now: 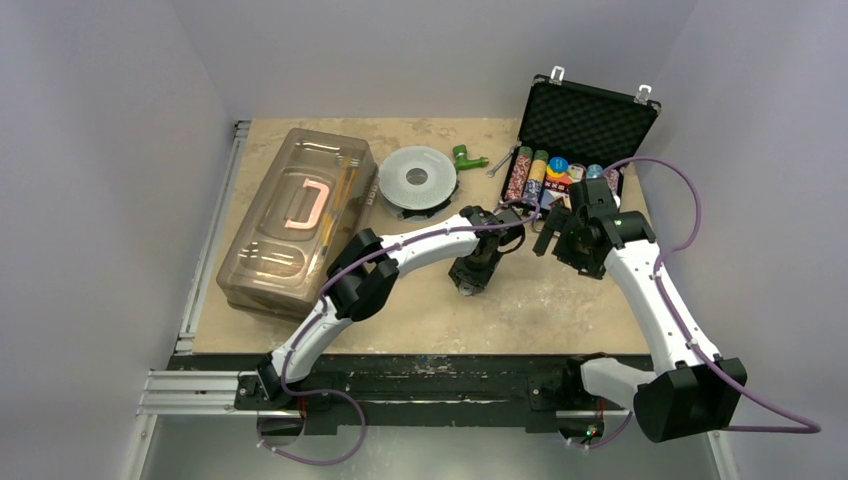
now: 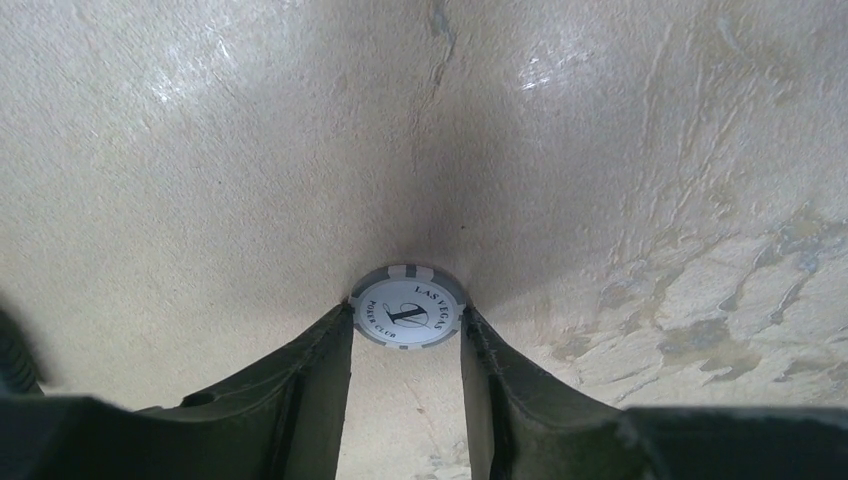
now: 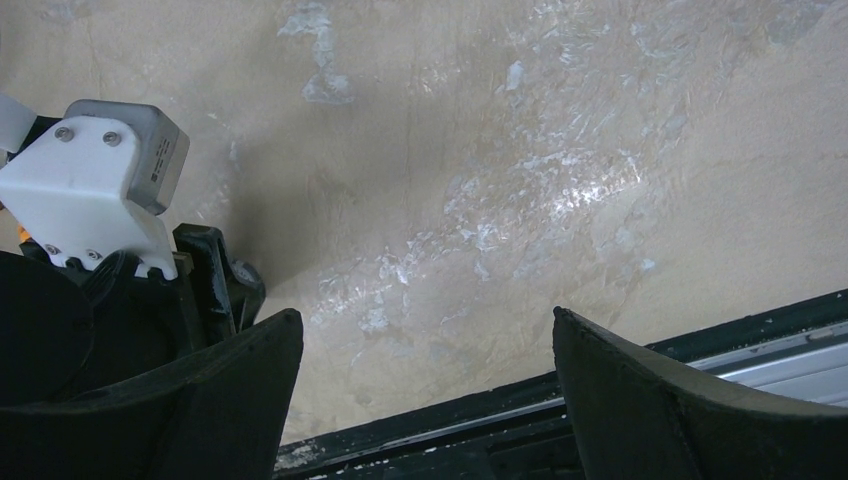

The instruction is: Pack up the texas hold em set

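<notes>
A white and grey poker chip point(image 2: 407, 305) marked "Las Vegas Poker Club" lies flat on the table. My left gripper point(image 2: 406, 314) points down at mid-table point(image 1: 466, 285), and both its fingertips touch the chip's edges. The black briefcase point(image 1: 590, 120) stands open at the back right, its foam lid upright. Multicoloured chip rows point(image 1: 528, 175) and small coloured buttons sit in its base. My right gripper point(image 1: 553, 228) hovers just in front of the case, open and empty point(image 3: 428, 318). The card deck is just discernible in the case.
A large clear plastic bin point(image 1: 300, 215) lies at the left. A round grey spool point(image 1: 417, 178) sits behind the left arm, with a green part point(image 1: 465, 157) and a small wrench point(image 1: 500, 163) beside it. The left wrist point(image 3: 100, 190) is close to my right gripper.
</notes>
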Tool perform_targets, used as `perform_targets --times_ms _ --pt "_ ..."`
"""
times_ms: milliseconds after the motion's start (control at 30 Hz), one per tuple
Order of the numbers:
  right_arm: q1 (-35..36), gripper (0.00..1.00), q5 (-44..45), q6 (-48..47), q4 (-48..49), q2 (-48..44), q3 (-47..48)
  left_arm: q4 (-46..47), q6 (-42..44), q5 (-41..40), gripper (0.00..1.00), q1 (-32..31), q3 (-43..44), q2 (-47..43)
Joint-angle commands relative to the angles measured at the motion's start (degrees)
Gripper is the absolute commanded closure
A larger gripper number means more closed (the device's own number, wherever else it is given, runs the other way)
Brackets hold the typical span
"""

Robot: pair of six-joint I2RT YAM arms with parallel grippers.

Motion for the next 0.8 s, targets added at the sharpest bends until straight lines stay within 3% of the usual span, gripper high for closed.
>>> perform_targets --times_ms 0,167,367,767 --pt "-0.3 0.09 -1.1 -0.8 1.6 0.2 -0.6 2.2 2.8 0.0 0.63 0.6 -1.8 1.4" --pt "-0.3 0.09 -2.4 -1.2 2.7 0.9 -1.8 3.8 4.3 -0.1 0.7 1.7 -6.4 -2.2" --pt "-0.3 0.09 -6.3 -2.4 5.1 3.4 -3.8 5.7 6.8 1.2 0.71 3.6 -11.3 -8.1" --pt "-0.3 0.07 -24.4 -9.3 11.6 14.3 -4.3 9.5 10.7 3.8 0.71 6.9 -21.4 -19.1"
